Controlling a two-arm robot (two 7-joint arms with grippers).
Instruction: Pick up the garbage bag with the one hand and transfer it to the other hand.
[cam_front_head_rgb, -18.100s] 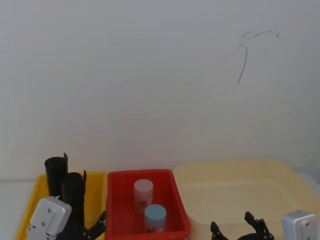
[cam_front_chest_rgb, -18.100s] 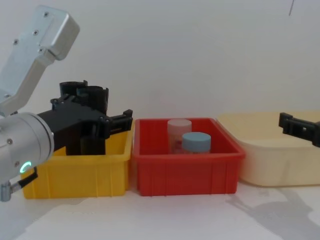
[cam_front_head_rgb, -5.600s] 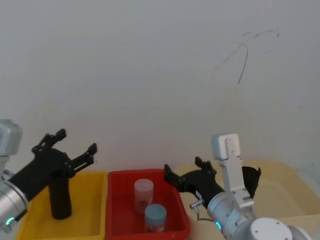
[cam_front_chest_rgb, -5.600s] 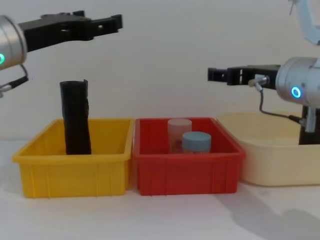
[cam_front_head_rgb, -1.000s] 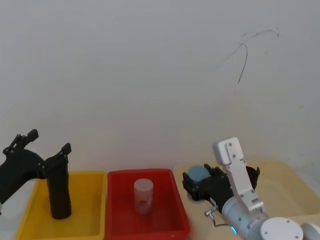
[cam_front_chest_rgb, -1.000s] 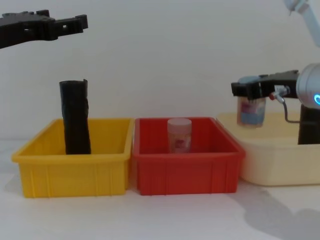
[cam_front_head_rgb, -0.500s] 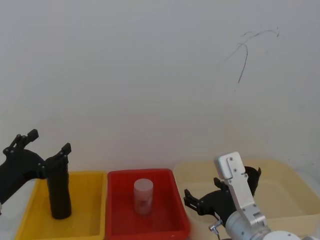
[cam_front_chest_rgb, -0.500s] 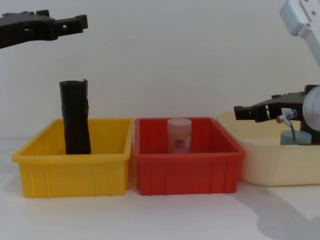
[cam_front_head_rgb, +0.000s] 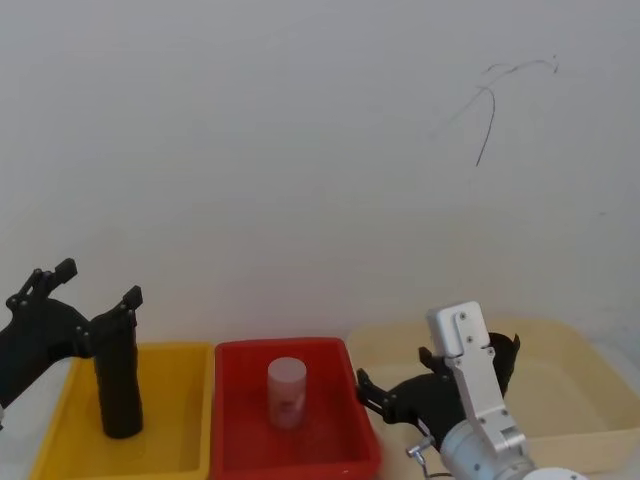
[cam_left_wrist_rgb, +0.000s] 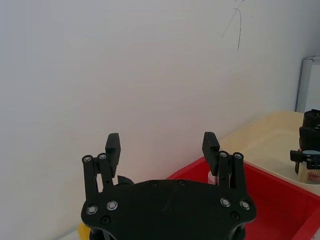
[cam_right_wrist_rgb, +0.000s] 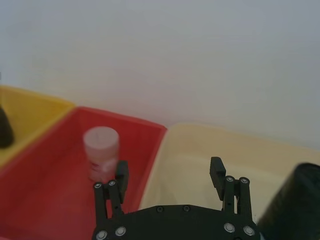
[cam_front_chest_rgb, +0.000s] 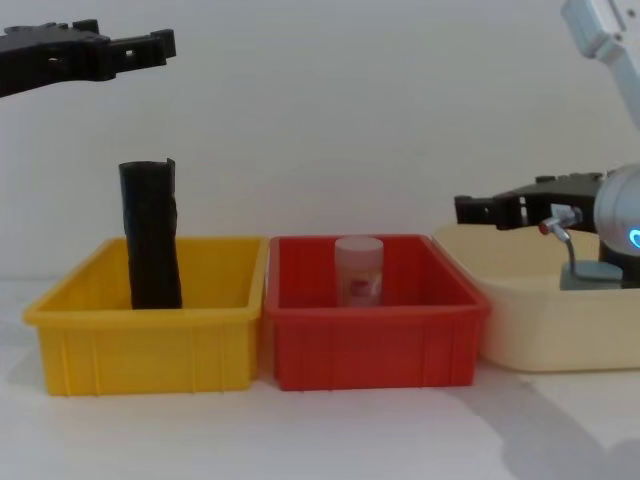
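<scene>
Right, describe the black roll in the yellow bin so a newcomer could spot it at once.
Three bins stand in a row against the white wall; take the yellow bin at the robot's left end, beside the red bin. The black roll stands upright in it, a wrinkled black plastic cylinder rising well above the rim. The red bin's pale capped jar is shorter.

light: bright, even, diffuse | shadows: soft, faint beneath bins | glare: mild wall washout | blur: right wrist view soft

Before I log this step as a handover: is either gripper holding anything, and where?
Nothing is held. The left gripper hangs open above the yellow bin; the right gripper is open and empty.
</scene>
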